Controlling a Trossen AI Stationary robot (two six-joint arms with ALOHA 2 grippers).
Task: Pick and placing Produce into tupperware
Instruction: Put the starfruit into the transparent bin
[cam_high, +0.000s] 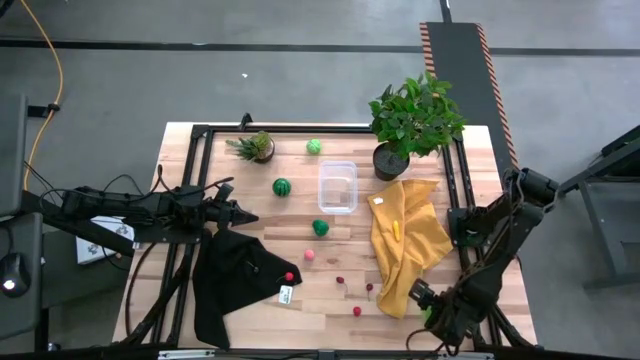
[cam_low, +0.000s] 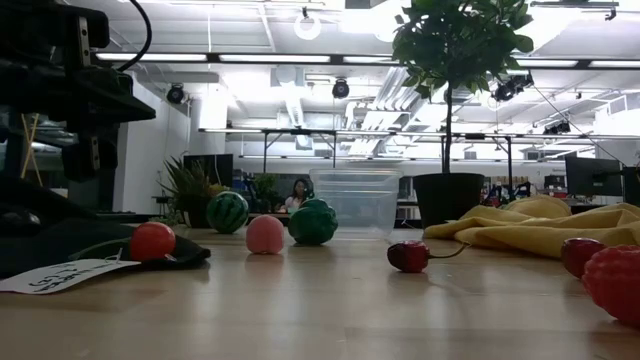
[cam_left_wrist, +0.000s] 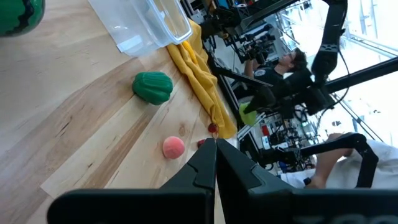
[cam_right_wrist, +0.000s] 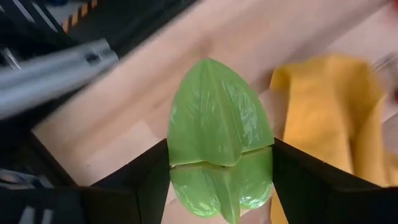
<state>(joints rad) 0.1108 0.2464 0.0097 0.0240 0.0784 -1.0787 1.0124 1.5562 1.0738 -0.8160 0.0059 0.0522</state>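
Right gripper (cam_right_wrist: 221, 177), at the near right table corner, clamps the leafy light-green piece (cam_right_wrist: 219, 134) crosswise, evidently for carrying. Left gripper (cam_high: 243, 216) waits closed and empty over the black cloth (cam_high: 232, 275). Farther back, the clear tupperware (cam_high: 337, 186) stands empty mid-table, beside the yellow cloth (cam_high: 408, 240).

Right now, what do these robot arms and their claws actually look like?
Both arms are dark, jointed and thin, with black cables along them. The left gripper has two flat black fingers tapering to a point. The right gripper has broad black fingers with straight inner faces.
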